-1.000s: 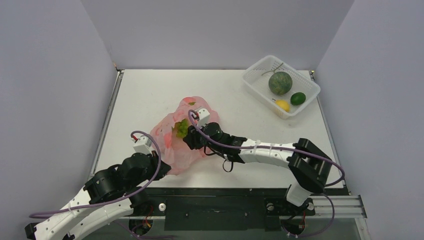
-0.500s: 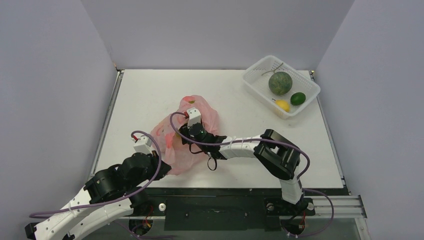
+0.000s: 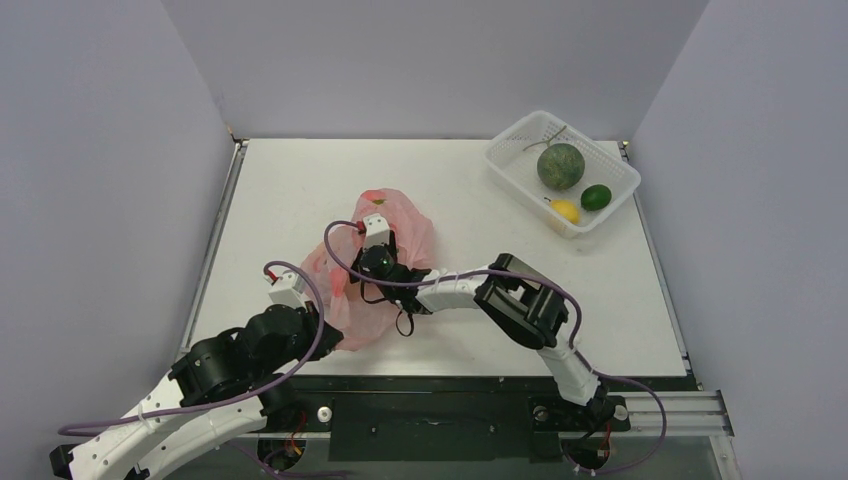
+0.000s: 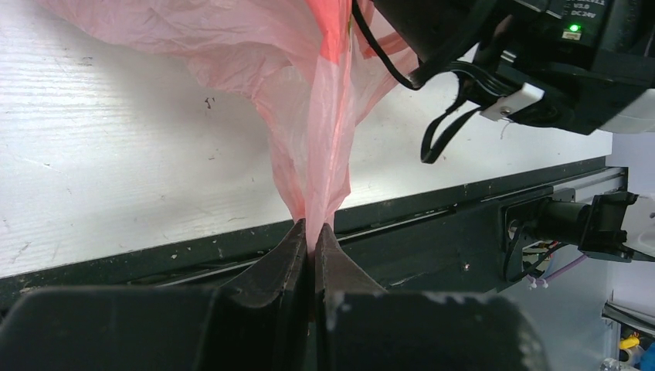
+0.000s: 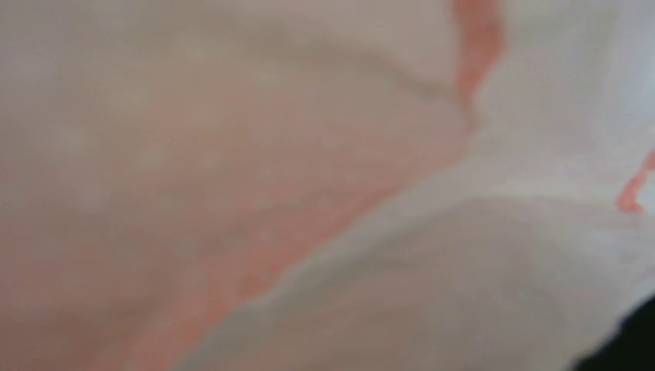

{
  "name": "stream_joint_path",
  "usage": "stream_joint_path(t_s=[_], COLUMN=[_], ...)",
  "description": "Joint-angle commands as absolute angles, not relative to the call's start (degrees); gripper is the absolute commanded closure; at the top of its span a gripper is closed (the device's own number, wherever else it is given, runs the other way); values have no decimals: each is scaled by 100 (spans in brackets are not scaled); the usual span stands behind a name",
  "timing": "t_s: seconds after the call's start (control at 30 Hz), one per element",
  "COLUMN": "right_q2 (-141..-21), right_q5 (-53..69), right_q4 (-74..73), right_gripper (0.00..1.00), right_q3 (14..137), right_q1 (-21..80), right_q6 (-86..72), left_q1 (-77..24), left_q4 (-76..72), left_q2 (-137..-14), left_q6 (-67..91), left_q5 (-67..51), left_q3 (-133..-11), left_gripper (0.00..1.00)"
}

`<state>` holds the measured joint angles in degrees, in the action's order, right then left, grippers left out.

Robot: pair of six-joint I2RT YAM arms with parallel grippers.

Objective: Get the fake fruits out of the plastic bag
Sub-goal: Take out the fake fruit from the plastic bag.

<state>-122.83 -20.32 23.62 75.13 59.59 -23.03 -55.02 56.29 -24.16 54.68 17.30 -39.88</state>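
The pink plastic bag [image 3: 348,305] lies crumpled left of the table's middle. My left gripper [image 4: 310,229] is shut on a bunched fold of the bag [image 4: 313,100] near the table's front edge. My right gripper [image 3: 374,262] reaches into the bag's mouth from the right. Its fingers are hidden by the film, and the right wrist view shows only blurred pink and white bag [image 5: 232,193]. No fake fruit shows inside the bag. Three fake fruits lie in the basket: a grey-green melon [image 3: 560,166], a dark green oval [image 3: 596,197] and a yellow lemon [image 3: 566,210].
A white perforated basket [image 3: 521,136] stands at the back right corner. The right arm [image 3: 520,300] is folded across the table's front middle, and its wrist and cables [image 4: 533,69] are over the bag. A black rail [image 4: 432,232] runs along the front edge.
The right arm has folded and pushed its gripper leftward, deeper into the bag. The green leafy piece seen in the bag's mouth earlier is now covered. The left gripper has kept its hold.
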Motion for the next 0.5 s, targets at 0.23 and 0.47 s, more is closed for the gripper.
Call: stream_joint_path(t_s=[0.23,0.47], right_q2=[-12914,-13137], right_q5=[-2658,-2625], right_q4=[1970,1633], right_gripper=[39,50], right_q3=[8301,8531], right_q1=[5864,5804], right_q6=[-2602,-2597], left_q1=[-5512,-5512], left_q4=[5383,5431], left_q2=[-2359,-2371], left_q6=[5482,5449], left_q5=[1701,1720], left_q3=[-4023,-4040], left_gripper=[100,100])
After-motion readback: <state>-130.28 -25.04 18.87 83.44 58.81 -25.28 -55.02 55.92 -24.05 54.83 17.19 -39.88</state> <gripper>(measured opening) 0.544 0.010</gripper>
